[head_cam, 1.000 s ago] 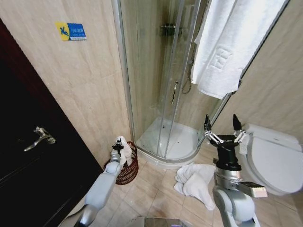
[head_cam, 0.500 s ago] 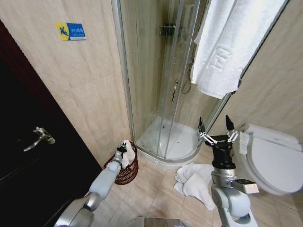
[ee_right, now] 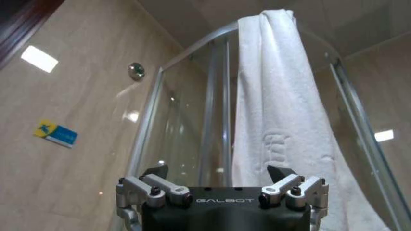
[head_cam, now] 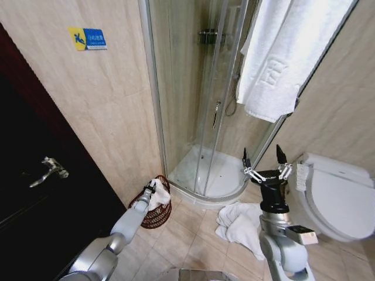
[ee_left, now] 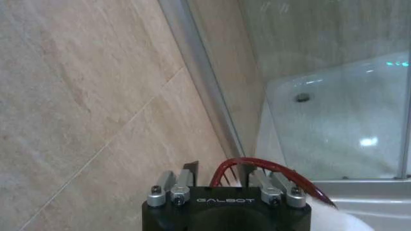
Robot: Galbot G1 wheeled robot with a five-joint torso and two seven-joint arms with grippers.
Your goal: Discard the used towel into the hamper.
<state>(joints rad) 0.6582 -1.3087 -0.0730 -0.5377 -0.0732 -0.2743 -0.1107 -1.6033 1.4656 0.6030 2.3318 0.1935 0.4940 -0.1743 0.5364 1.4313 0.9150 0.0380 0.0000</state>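
While left gripper (head_cam: pixel 151 188) jaws unclear | red-brown open-weave hamper (head_cam: pixel 159 215) holds white towel (head_cam: pixel 160 198) | right gripper (head_cam: pixel 265 160) jaws wide

Left gripper (head_cam: pixel 153 185) jaws hidden against the towel (head_cam: pixel 159 196) in the hamper (head_cam: pixel 159 212).

GALBOT (white letters) on both wrist housings (ee_left: pixel 226 200) (ee_right: pixel 226 200).

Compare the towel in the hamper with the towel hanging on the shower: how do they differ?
The towel in the hamper is a small crumpled bundle low by the floor, at the left gripper. The hanging towel is much larger and drapes smooth and long from the top of the shower. Both are white.
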